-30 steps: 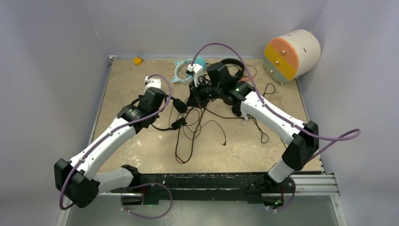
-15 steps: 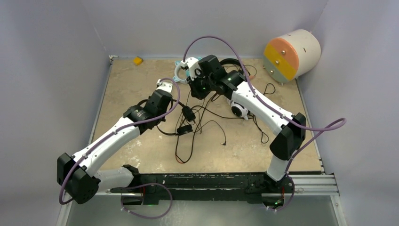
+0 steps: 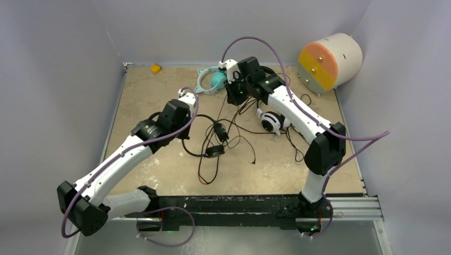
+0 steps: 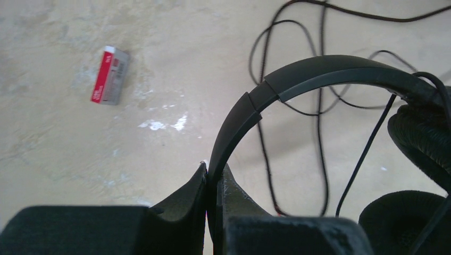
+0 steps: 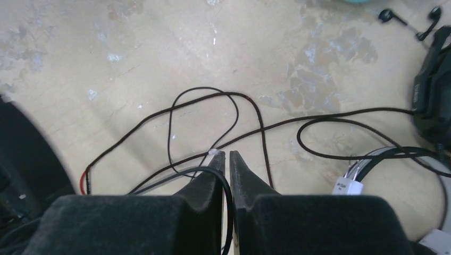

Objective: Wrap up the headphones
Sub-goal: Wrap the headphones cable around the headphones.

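My left gripper (image 3: 189, 120) is shut on the headband (image 4: 298, 74) of the all-black headphones (image 3: 217, 141). Its two earcups hang to the right of the gripper (image 4: 214, 169) over the tangled cables. My right gripper (image 3: 234, 95) is at the far middle and is shut on a thin black cable (image 5: 230, 212), which loops over one finger (image 5: 205, 186). The teal cat-ear headphones (image 3: 209, 79) lie just left of it. The white-and-black headphones (image 3: 270, 121) lie beside the right forearm. The black-and-red set is mostly hidden behind the right arm.
Loose black cables (image 3: 228, 143) spread over the table's middle. A small red-and-white box (image 4: 110, 75) lies on the table. A yellow piece (image 3: 155, 68) sits at the far left. A beige, orange and teal drum (image 3: 330, 60) stands at the far right corner.
My right gripper swung left, then back to the far middle with the cable, uncovering the white-and-black headphones. The black headphones in my left gripper shifted right and nearer.
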Controlling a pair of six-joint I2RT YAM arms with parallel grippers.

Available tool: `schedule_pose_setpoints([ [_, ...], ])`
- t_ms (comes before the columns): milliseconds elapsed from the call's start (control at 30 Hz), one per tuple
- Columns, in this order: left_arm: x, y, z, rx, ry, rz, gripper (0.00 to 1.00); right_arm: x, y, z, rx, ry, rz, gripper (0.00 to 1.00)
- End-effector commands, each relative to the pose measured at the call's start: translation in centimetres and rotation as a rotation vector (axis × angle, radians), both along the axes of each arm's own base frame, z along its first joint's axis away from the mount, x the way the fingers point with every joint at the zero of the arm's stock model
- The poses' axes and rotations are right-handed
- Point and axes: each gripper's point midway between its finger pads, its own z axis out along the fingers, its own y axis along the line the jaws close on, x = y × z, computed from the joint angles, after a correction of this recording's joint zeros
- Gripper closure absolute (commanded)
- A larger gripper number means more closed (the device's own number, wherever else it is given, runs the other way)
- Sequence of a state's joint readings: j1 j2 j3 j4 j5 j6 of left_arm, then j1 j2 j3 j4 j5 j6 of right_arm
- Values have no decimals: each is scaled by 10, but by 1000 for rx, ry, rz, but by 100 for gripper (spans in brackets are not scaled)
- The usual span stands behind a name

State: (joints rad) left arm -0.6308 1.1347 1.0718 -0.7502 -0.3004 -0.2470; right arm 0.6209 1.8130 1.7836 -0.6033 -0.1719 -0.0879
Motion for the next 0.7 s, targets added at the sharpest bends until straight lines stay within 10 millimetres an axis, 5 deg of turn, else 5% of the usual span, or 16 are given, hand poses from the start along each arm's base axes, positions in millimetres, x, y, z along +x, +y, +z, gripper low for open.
schedule_pose_setpoints([
  [0,-18,-39,50,-246,-30,-145,100,-9,9,4,173,79,45,92],
  [333,-42,-79,130,-651,27,-127,100,-46,21,-5,453,67,158,92],
  [500,-46,-76,170,-749,6,-70,100,-52,29,-10,579,43,174,92],
  [667,-39,-67,191,-823,-43,17,100,-84,37,-26,693,56,211,91],
])
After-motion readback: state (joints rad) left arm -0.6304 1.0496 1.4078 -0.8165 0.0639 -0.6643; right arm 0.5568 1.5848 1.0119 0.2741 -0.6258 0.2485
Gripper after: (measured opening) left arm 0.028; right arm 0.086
